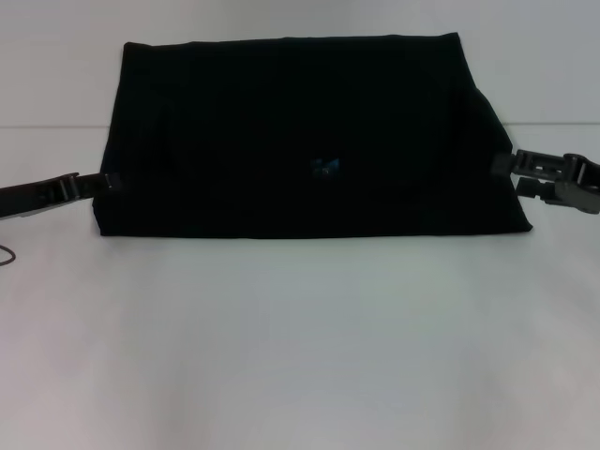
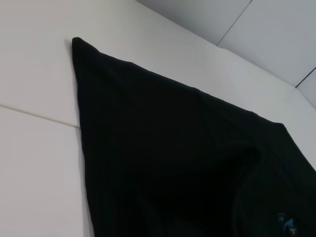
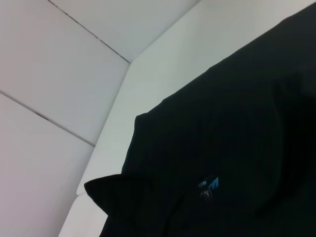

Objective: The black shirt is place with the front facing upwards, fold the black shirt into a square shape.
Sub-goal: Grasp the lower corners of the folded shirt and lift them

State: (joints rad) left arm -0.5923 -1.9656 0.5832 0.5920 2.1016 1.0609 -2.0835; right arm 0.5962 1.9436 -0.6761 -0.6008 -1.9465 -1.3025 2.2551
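Note:
The black shirt [image 1: 300, 131] lies on the white table as a wide folded block, with its small blue neck label [image 1: 325, 169] facing up near the middle. My left gripper [image 1: 111, 181] sits low at the shirt's left edge, its thin fingers partly open above the cloth. At the shirt's right edge, about mid-height, is my right gripper [image 1: 511, 169], its open tip above the cloth. The left wrist view shows the black shirt [image 2: 173, 163] close up with one far corner pointing away. In the right wrist view the black shirt [image 3: 222, 158] fills about half the frame, with the label [image 3: 210, 185] and a raised corner.
The white table [image 1: 300, 356] stretches wide in front of the shirt, with a seam line running behind it. A thin cable loop [image 1: 7, 255] lies at the far left edge. White wall panels show behind the table in both wrist views.

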